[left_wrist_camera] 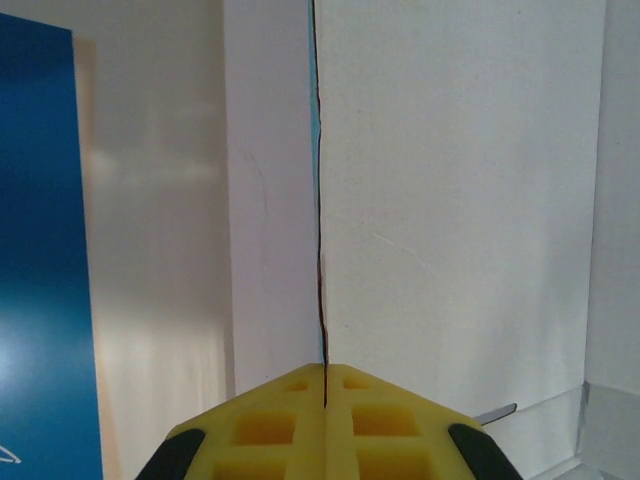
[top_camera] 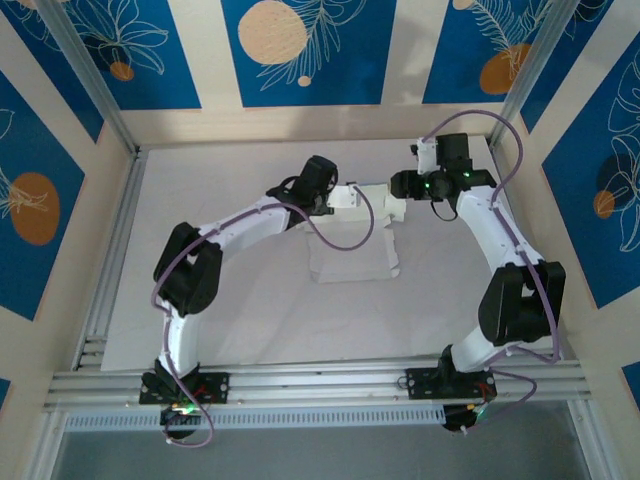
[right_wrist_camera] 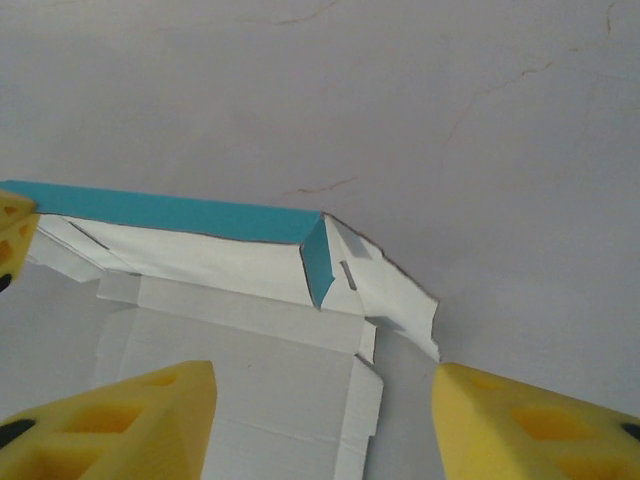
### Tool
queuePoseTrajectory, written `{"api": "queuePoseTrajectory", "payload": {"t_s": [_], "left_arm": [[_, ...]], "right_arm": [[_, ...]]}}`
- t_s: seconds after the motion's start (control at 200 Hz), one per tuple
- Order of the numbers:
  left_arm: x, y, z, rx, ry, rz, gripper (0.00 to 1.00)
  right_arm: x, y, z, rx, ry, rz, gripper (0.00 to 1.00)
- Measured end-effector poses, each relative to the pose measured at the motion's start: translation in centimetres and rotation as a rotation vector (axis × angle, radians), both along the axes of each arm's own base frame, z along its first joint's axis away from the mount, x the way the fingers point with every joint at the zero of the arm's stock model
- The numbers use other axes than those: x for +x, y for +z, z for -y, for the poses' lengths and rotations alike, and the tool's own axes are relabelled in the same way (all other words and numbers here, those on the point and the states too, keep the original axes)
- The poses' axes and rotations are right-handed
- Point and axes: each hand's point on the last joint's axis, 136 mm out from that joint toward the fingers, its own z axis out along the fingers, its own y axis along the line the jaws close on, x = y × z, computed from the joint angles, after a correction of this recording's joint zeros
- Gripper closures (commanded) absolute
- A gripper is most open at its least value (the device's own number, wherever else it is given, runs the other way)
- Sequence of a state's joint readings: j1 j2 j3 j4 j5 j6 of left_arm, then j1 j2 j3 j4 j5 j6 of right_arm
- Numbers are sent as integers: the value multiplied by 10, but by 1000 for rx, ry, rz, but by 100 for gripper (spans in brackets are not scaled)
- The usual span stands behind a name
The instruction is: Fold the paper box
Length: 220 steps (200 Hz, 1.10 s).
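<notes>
The paper box [top_camera: 350, 255] lies mostly flat and white side up in the middle of the table, with its far edge folded up. My left gripper [top_camera: 350, 197] holds that raised edge. In the left wrist view the yellow fingers [left_wrist_camera: 270, 425] of my left gripper [left_wrist_camera: 325, 368] are shut on the thin card [left_wrist_camera: 319, 200], seen edge-on. The right wrist view shows the raised flap's light-blue side [right_wrist_camera: 180, 215] and the white panels [right_wrist_camera: 250, 380] below it. My right gripper [right_wrist_camera: 322, 375] hovers open over the sheet's right corner, near the far right end of the fold [top_camera: 393, 207], with nothing between its fingers.
The white table mat [top_camera: 240, 320] has bare room in front of and to both sides of the sheet. Blue and cream patterned walls [top_camera: 300, 50] and aluminium frame rails [top_camera: 110, 240] close in the workspace.
</notes>
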<state>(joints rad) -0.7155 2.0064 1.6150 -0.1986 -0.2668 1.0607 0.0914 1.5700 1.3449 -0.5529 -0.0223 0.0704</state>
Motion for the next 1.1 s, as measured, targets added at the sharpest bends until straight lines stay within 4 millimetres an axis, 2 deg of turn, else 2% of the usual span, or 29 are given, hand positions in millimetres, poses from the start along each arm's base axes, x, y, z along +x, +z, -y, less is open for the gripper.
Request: {"api": "queuePoseTrajectory", "payload": {"t_s": [0.2,0.315,0.41,0.54,0.73,0.81,0.875,0.91,1.01,1.06,1.101], "left_arm": [[-7,-10,1,31,-16,-11,100],[-8,-13,0,42,-18,-13,100],[-8,-14,-1,47,-15,-14,100],[-9,-18,-3,57,-10,-17,100],[-9,-19,-4,58,-10,-19,100],[-9,-20,-4,58,-9,-18,100],[-10,-22,-4,58,-9,-19,100],[-11,-25,-5,61,-9,-22,100],[-14,-31,-7,73,-12,-33,100],[-14,-34,-7,80,-15,-32,100],[-14,-34,-7,85,-19,-28,100]], "right_arm": [[-7,-52,0,-21,20,-129,43],[-7,-73,0,-36,33,-175,42],[-9,-87,2,-52,41,-201,46],[-15,-96,3,-65,51,-218,58],[-15,-100,3,-73,65,-227,90],[-11,-107,0,-69,59,-257,96],[-5,-114,-1,-77,59,-277,96],[-3,-118,-2,-86,60,-288,92],[1,-123,-7,-101,60,-299,66],[1,-122,-7,-101,55,-300,56],[1,-121,-7,-102,51,-290,53]]}}
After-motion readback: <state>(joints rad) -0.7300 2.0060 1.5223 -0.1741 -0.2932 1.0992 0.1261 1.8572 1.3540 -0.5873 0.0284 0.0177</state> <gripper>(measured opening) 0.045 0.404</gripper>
